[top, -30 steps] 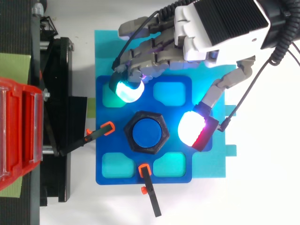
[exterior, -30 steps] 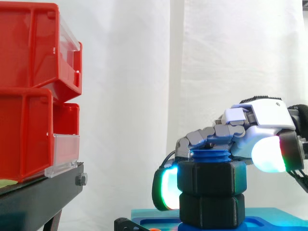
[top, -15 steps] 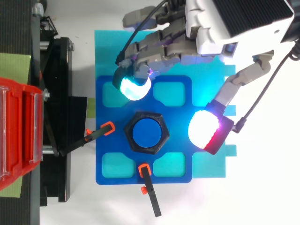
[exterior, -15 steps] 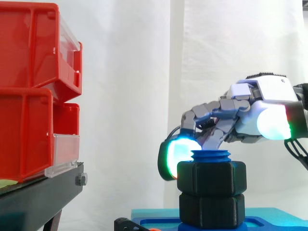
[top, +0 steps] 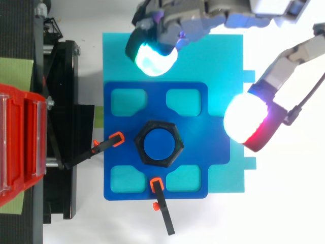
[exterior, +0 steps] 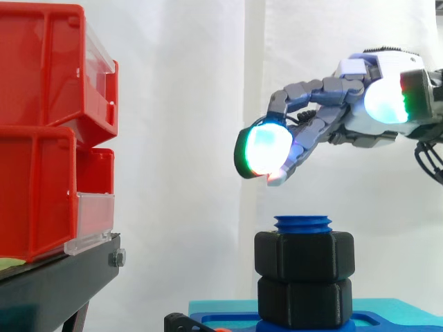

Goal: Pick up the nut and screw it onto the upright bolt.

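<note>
Above the upright bolt [exterior: 302, 223], your hand [exterior: 346, 117] hangs clear, fingers [exterior: 266, 151] loosely spread and gripping nothing, black nut [exterior: 304, 256] sitting threaded on that blue bolt, well below your fingertips, on the blue fixture plate [top: 193, 132].

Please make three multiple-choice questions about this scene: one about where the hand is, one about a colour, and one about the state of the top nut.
1. Where is the hand relative to the bolt?
A) touching it
B) above it, clear of it
C) below it

2. What colour is the bolt?
A) blue
B) yellow
C) white

3. How is the top nut?
A) held in the hand
B) lying beside the bolt
C) on the bolt, with the thread tip showing above it

Answers:
1 B, a gap shows between them in the side view.
2 A, its top is blue in both views.
3 C, the hand is open and holds nothing.
</note>
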`<state>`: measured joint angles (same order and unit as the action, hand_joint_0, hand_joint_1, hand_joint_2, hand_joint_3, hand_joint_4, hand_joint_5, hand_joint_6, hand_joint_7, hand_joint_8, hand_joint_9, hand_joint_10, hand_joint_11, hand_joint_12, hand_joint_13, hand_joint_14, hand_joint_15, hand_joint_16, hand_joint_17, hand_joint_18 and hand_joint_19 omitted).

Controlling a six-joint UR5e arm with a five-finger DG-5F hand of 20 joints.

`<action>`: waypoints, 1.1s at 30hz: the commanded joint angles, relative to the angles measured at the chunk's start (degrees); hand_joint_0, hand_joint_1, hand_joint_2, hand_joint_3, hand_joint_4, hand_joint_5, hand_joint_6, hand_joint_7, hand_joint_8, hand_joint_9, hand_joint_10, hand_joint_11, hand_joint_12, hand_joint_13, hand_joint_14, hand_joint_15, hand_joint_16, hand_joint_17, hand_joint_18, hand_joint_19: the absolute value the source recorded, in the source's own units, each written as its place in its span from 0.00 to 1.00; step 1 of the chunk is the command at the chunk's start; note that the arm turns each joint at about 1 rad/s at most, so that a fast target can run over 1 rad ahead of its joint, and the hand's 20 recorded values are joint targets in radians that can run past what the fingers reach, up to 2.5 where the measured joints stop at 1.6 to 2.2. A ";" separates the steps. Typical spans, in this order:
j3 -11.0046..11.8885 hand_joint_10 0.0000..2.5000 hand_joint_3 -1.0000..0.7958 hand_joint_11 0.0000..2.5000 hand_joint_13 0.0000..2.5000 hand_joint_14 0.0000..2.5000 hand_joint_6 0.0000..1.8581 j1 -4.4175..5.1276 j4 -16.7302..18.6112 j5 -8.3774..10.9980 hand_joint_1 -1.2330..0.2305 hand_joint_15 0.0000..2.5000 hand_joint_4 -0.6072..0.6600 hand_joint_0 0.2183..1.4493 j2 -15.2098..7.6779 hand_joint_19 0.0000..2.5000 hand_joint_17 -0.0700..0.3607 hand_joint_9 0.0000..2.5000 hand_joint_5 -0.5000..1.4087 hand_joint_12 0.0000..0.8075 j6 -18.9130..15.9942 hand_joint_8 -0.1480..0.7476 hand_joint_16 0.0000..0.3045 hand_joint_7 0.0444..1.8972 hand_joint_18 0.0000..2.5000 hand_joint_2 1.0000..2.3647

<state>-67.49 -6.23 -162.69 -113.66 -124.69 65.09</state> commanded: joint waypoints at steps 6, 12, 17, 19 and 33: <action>-0.01 0.00 0.28 0.00 0.16 0.00 0.27 0.78 -10.02 5.47 0.56 0.00 0.67 0.20 2.96 0.00 0.32 0.26 0.18 0.39 1.18 0.45 0.10 0.50 0.00 0.00; -0.01 0.00 0.28 0.00 0.10 0.00 0.27 1.57 -14.94 8.81 0.55 0.00 0.65 0.21 4.02 0.00 0.33 0.19 0.16 0.39 1.00 0.43 0.11 0.48 0.00 0.00; -5.81 0.00 0.28 0.00 0.02 0.00 0.27 2.97 -15.47 12.15 0.56 0.00 0.61 0.21 8.68 0.00 0.36 0.12 0.14 0.40 1.00 0.42 0.12 0.41 0.00 0.00; -10.55 0.00 0.28 0.00 0.02 0.00 0.27 3.59 -11.33 14.17 0.56 0.00 0.61 0.22 11.75 0.00 0.36 0.12 0.14 0.41 0.74 0.42 0.13 0.40 0.00 0.00; -25.05 0.00 0.28 0.00 0.00 0.00 0.27 5.96 -3.60 25.42 0.56 0.00 0.60 0.22 20.01 0.00 0.38 0.04 0.13 0.41 -20.62 0.39 0.14 0.34 0.00 0.00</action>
<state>-90.77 -0.43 -166.14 -90.24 -104.92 52.73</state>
